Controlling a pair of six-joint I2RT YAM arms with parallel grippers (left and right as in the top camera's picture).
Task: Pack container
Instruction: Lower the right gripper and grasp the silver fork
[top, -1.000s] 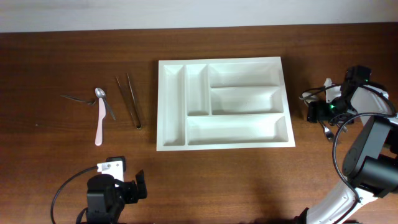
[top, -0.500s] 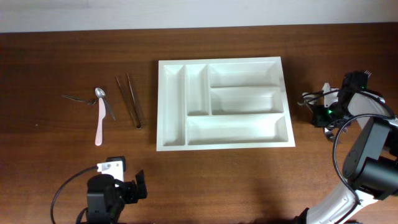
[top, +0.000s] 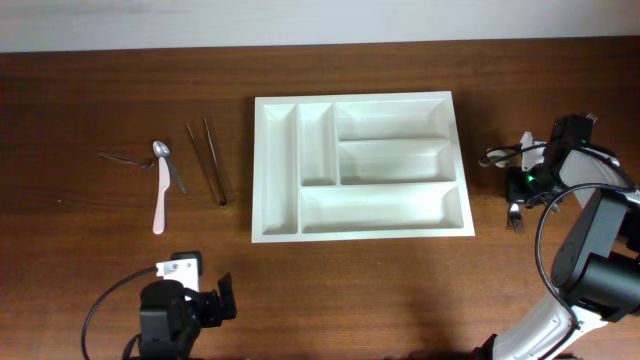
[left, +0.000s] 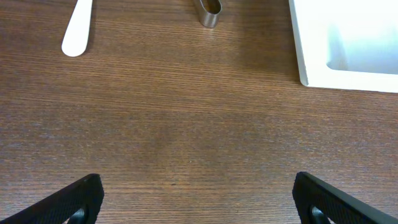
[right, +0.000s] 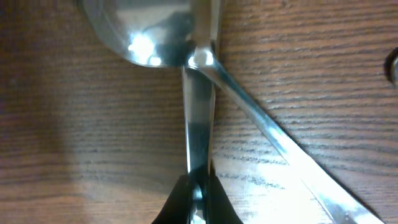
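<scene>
The container (top: 355, 98), a white tray with several compartments, lies at the table's middle; its corner (left: 300, 50) shows in the left wrist view. To its right, my right gripper (top: 522, 183) is down among metal cutlery. In the right wrist view the right gripper (right: 198, 186) is shut on the thin handle of a metal utensil (right: 199, 124) that runs straight up the frame. A spoon bowl (right: 140, 28) and a second, slanting handle (right: 273, 140) lie against it. My left gripper (left: 199, 199) hangs open over bare wood near the front left.
Left of the tray lie a pink-white knife (top: 160, 200), a metal spoon (top: 160, 150), another metal utensil (top: 120, 157) and metal tongs (top: 208, 160). The knife's tip (left: 78, 28) and tongs' end (left: 210, 11) show ahead of the left gripper. Fork tines (top: 514, 217) stick out below the right gripper.
The right gripper's jaws have closed on the utensil handle, and the cutlery under it has shifted slightly. The left arm has not moved.
</scene>
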